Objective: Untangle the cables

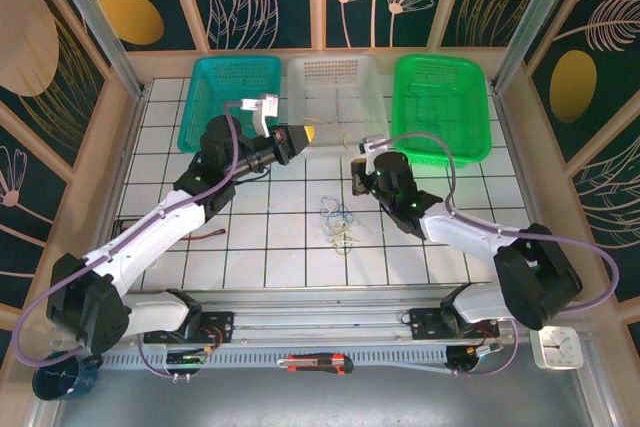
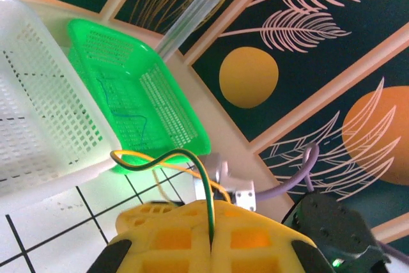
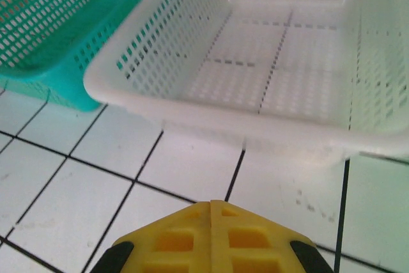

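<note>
The cables [image 1: 338,225] lie in a small heap of blue, whitish and olive loops on the white tiles between the two arms. My left gripper [image 1: 308,134] is raised in front of the white basket, up and left of the heap. In the left wrist view its yellow fingers [image 2: 172,234] are shut on a thin green-and-yellow cable [image 2: 167,155], which arches up out of the seam and off to the left. My right gripper [image 1: 357,179] sits low over the tiles, up and right of the heap. Its yellow fingers [image 3: 179,238] are pressed together with nothing between them.
Three baskets stand along the back: teal [image 1: 228,97], white [image 1: 335,97] and green [image 1: 440,107]; a thin dark cord [image 2: 131,116] lies in the green one. A utility knife [image 1: 318,362] rests on the front rail, a clock [image 1: 558,347] at the right corner, a mug [image 1: 60,379] at the left.
</note>
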Available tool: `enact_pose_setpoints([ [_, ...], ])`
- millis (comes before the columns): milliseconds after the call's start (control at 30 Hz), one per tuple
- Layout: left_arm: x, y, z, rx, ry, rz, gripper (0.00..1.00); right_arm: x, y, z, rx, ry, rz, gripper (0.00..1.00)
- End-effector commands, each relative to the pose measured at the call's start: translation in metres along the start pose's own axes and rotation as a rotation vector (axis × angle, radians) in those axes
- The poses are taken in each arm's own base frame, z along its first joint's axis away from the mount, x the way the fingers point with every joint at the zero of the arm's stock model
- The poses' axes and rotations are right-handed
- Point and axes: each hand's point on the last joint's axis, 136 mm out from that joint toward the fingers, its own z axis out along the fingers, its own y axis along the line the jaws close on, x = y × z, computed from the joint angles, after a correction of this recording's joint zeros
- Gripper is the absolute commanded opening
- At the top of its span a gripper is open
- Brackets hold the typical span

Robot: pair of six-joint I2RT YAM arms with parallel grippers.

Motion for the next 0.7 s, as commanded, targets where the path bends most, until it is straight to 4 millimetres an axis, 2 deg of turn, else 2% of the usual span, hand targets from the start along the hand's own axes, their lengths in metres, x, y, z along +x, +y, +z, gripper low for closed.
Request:
enact_pose_setpoints([
  [0,-0.026,-0.018,-0.006,0.015,-0.088,0.048,0.0,-0.007,0.003,-0.008,-0.034,-0.048,0.058,0.0],
  [133,-0.03,-0.007,-0.004,-0.042,-0.109,0.07,0.0,0.0,0.009,-0.012,-0.054,-0.03,0.069,0.0],
  [333,-0.049,0.037,-0.007,-0.256,-0.156,0.174,0.0,-0.004,0.017,-0.02,-0.088,-0.018,0.096,0.3],
  [400,-0.059,0.058,-0.012,-0.315,-0.167,0.176,0.0,-0.003,0.018,-0.023,-0.097,-0.008,0.108,0.39],
  [500,-0.076,0.095,-0.024,-0.396,-0.202,0.161,0.0,0.001,0.021,-0.027,-0.112,0.014,0.128,0.47],
  [667,-0.102,0.16,-0.044,-0.543,-0.232,0.146,0.0,0.009,0.025,-0.031,-0.137,0.064,0.171,0.52],
])
